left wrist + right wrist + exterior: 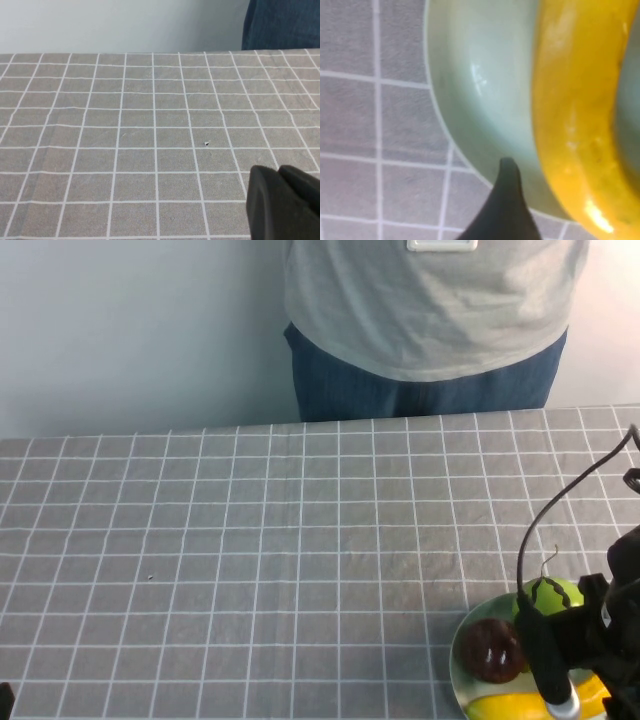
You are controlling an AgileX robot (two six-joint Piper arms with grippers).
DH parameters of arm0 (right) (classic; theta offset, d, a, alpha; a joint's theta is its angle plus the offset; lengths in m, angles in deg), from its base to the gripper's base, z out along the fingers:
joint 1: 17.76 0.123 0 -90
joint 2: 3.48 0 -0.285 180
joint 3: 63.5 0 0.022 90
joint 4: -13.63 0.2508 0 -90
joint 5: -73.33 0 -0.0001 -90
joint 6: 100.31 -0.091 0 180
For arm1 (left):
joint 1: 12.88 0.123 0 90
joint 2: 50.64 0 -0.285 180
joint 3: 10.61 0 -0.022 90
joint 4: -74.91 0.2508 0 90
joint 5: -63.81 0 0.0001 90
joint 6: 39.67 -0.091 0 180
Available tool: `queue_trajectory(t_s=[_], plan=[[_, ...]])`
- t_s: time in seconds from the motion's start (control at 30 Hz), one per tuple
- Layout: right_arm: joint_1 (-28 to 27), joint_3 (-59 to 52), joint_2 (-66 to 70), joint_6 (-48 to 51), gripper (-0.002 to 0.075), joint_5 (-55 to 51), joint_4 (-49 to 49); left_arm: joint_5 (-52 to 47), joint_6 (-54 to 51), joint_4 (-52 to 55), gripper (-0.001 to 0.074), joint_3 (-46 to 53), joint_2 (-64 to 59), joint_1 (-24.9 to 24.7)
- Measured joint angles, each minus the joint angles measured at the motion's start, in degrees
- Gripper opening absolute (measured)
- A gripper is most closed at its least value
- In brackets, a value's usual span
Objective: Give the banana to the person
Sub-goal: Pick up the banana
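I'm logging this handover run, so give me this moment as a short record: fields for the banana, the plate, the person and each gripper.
banana: lying on the plate, not gripped
plate: pale green, at the table's near right corner, also holding a dark red fruit and a green melon
person: standing at the far side of the table, no hand visible
right gripper: directly over the plate, beside the banana; one dark fingertip visible
left gripper: well above bare tablecloth, holding nothing

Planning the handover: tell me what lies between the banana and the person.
High view: bare checked tablecloth separates the banana from the person; right gripper hovers over the plate.
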Motion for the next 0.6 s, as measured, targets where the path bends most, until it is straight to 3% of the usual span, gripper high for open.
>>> queue_trajectory(t_s=[0.47,0.6], plan=[[0.0,0.1,5.4,4.5,0.0524,5.1,-0.4,0.0,0.0,0.0,-0.0005,0.0,0.0,0.0],[0.0,0.1,7.1,4.7,0.0480,6.5,-0.5,0.0,0.0,0.0,-0.0005,0.0,0.0,0.0]])
